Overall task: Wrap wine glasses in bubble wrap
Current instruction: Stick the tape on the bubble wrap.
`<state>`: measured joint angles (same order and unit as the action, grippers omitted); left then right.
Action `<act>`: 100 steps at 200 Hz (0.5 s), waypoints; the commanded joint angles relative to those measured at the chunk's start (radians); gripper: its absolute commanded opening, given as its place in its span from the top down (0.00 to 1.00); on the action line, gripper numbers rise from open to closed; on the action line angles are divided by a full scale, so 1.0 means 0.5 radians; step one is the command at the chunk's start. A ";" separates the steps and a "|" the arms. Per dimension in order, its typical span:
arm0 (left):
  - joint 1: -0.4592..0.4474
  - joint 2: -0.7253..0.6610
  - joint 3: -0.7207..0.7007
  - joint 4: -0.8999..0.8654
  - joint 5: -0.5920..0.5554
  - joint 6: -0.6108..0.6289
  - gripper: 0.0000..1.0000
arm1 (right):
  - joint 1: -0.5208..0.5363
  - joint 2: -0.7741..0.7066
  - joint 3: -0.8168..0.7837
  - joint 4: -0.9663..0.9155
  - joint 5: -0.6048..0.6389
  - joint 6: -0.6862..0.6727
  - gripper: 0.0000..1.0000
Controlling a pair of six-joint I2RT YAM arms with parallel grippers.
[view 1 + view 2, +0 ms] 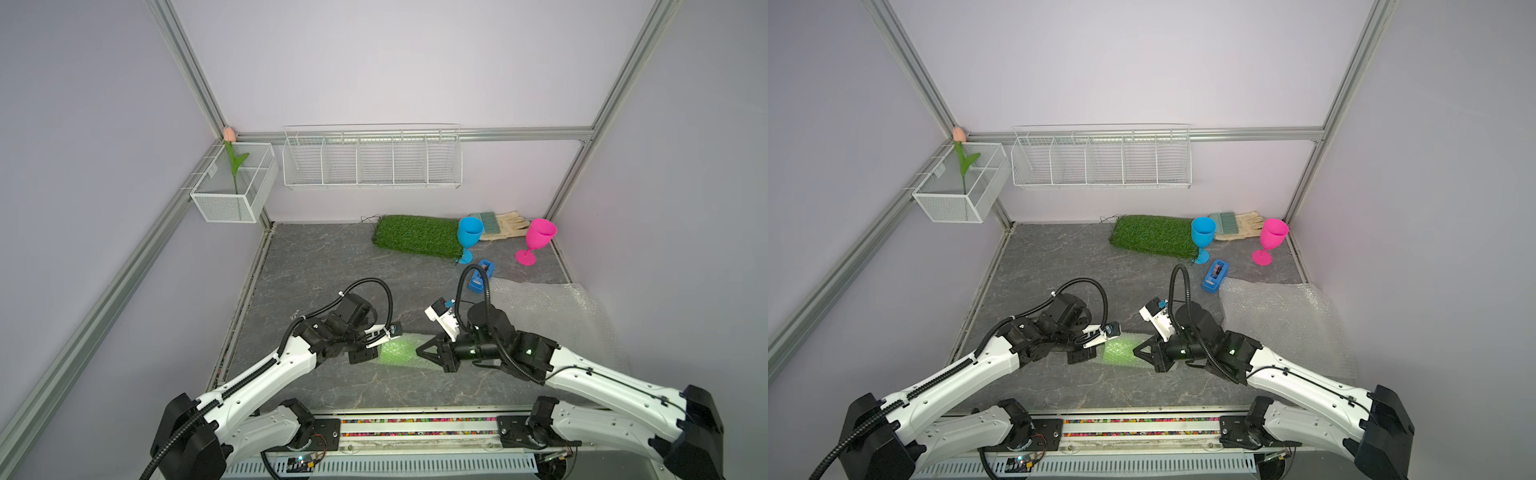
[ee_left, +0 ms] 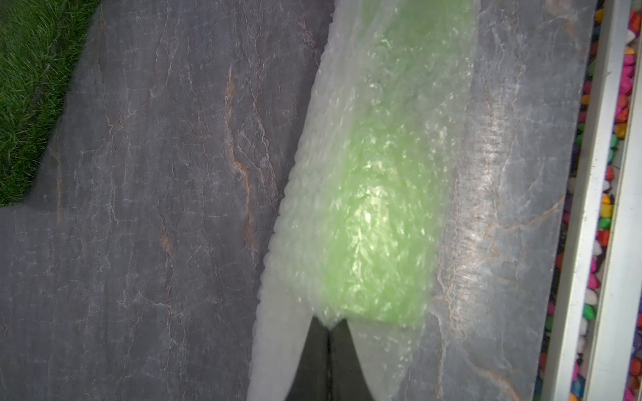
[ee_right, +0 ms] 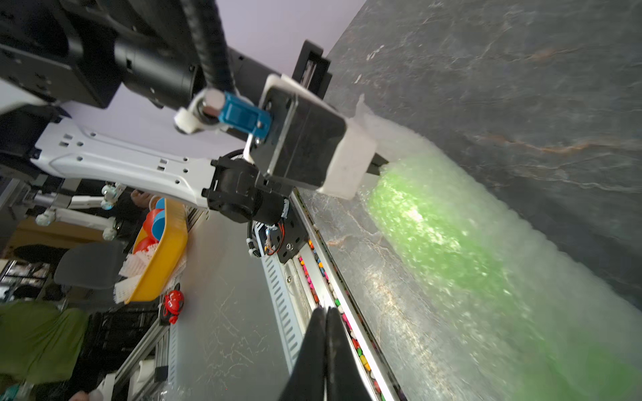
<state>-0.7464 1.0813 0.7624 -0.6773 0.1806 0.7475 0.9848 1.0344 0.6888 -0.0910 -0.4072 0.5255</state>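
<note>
The lime green goblet [image 1: 397, 351] lies on its side at near centre, rolled in whitish bubble wrap [image 2: 305, 243], while the sky blue goblet [image 1: 469, 233] and hot pink goblet [image 1: 539, 236] stand upright far right, beyond a spare bubble wrap sheet [image 1: 548, 311] lying flat.

Pale lilac walls [image 1: 374, 62], aluminium rails [image 1: 519, 134], grey marbled floor [image 1: 316, 266] under the left gripper [image 2: 328, 328], white wire shelf [image 1: 372, 160] well beyond it, mesh basket [image 1: 224, 208] beyond and to its left, even light.
</note>
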 commanded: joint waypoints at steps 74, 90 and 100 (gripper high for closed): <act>-0.074 -0.101 -0.074 0.074 0.035 0.061 1.00 | -0.119 0.331 -0.149 0.751 -0.083 -0.413 0.93; -0.083 -0.110 -0.082 0.075 0.028 0.060 1.00 | -0.205 0.406 -0.150 0.805 -0.120 -0.419 0.93; -0.087 -0.116 -0.087 0.078 0.024 0.059 1.00 | -0.248 0.454 -0.150 0.832 -0.135 -0.422 0.93</act>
<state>-0.7811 1.0431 0.7307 -0.6540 0.1867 0.7559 0.9085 1.2140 0.6315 0.2390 -0.4438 0.3565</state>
